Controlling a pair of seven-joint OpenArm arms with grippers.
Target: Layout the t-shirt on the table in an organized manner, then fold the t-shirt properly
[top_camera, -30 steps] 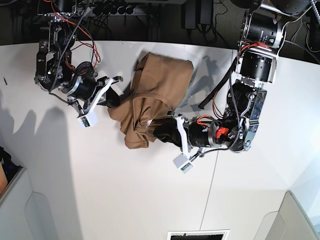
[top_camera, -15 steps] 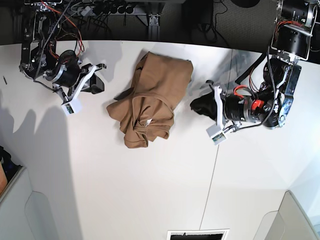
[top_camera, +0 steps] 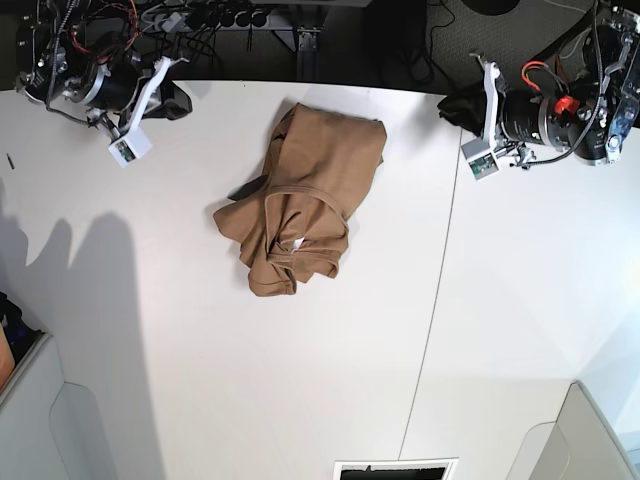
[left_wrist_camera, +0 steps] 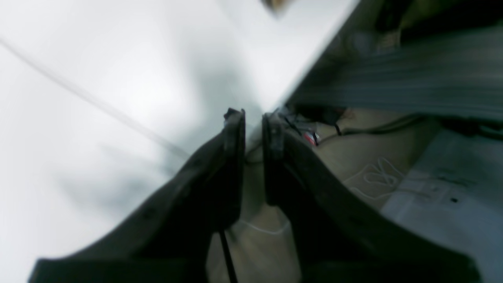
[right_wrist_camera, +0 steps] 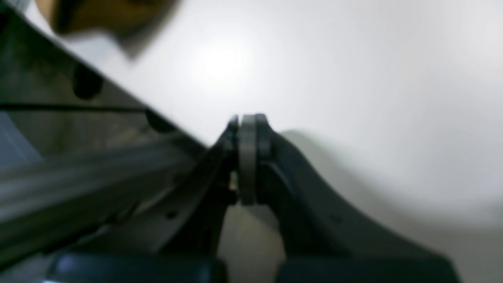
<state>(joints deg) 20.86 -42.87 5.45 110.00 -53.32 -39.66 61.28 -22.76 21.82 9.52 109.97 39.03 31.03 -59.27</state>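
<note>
The tan-brown t-shirt [top_camera: 305, 205] lies crumpled in a heap on the white table [top_camera: 200, 350], a little behind its middle, with a small white label showing in its folds. Neither gripper touches it. My left gripper [top_camera: 452, 105] hovers at the table's far edge on the right. In the left wrist view this gripper [left_wrist_camera: 253, 118] has a narrow gap between its jaws and nothing in it. My right gripper [top_camera: 180, 100] is at the far left edge; the right wrist view shows it [right_wrist_camera: 247, 122] shut and empty. A blurred piece of t-shirt [right_wrist_camera: 114, 11] appears there.
A thin dark seam [top_camera: 430, 300] runs across the table right of the shirt. Grey bins stand at the near left corner [top_camera: 40, 420] and near right corner [top_camera: 590, 440]. A dark slot [top_camera: 395, 470] sits at the near edge. Cables hang behind the far edge.
Both arms have drawn back from the shirt to the table's far corners, the left one to the right, the right one to the left. The shirt stays in the same heap.
</note>
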